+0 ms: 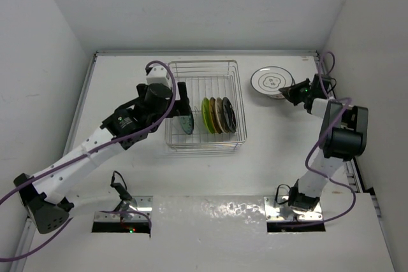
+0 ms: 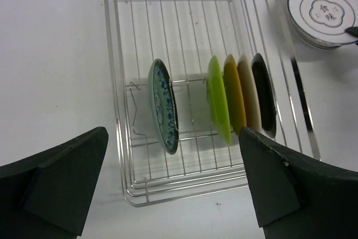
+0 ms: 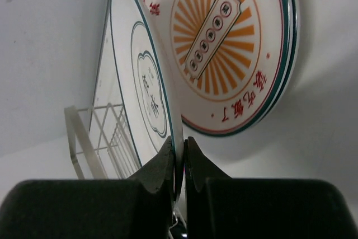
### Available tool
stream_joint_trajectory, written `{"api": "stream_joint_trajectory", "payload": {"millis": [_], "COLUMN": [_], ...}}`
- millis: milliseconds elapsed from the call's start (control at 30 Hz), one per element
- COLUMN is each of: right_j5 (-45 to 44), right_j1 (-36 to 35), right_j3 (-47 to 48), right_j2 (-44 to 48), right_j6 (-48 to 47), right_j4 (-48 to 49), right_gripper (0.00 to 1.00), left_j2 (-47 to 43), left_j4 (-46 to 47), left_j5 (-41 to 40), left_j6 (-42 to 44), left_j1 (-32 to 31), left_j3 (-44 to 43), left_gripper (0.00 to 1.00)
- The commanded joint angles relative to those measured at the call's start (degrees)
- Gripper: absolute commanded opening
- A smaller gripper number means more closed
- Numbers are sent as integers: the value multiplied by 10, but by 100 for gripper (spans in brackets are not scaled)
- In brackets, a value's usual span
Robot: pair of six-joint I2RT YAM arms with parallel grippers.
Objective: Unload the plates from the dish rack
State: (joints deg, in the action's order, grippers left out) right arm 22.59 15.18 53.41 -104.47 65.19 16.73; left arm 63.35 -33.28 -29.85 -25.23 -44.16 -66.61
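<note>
The silver wire dish rack (image 1: pixel 204 74) stands mid-table and also shows in the left wrist view (image 2: pixel 168 20). In it stand a teal plate with blue marks (image 2: pixel 164 106), then a lime green (image 2: pixel 219 106), an orange-tan (image 2: pixel 235 100), a pale tan (image 2: pixel 249 99) and a dark plate (image 2: pixel 264 98). My left gripper (image 1: pixel 182 103) is open above the rack's left part, empty. My right gripper (image 3: pixel 179 158) is shut on the rim of a white plate with dark rings (image 3: pixel 140 93) (image 1: pixel 271 81), held just over a white plate with red and orange marks (image 3: pixel 224 43) lying on the table right of the rack.
White walls enclose the table at the back and both sides. The right arm's purple cable (image 1: pixel 331 62) loops near the back right corner. The arms' bases sit at the near edge.
</note>
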Motion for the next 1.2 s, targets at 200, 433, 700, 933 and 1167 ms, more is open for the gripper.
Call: {"api": "stream_joint_trajectory", "payload": {"millis": [200,433,700,933,1167], "right_j5": [-6,-55,-164,-281,-351], "right_j1": [6,6,-15,-75,-225], "right_j3": [122,178,349,359,361], "right_j2": [-74,-72,-122,-62,67], "right_j6": [-32,-99,-225,-307,-435], "right_j4": [-61,-189,-435,-462,-528], "right_gripper": [28,90,99,99,99], "left_j2": [-23,-31,-29,2,15], "left_j4": [-14,-14,-14,-11,-53], "left_j5": [-20,-11,-1,27,-63], "left_j6": [15,14,6,-2,-25], "left_j1": [-1,-1,-1,-1,-1], "left_j3": [26,38,39,26,6], "left_gripper": [100,100,100,100,100]}}
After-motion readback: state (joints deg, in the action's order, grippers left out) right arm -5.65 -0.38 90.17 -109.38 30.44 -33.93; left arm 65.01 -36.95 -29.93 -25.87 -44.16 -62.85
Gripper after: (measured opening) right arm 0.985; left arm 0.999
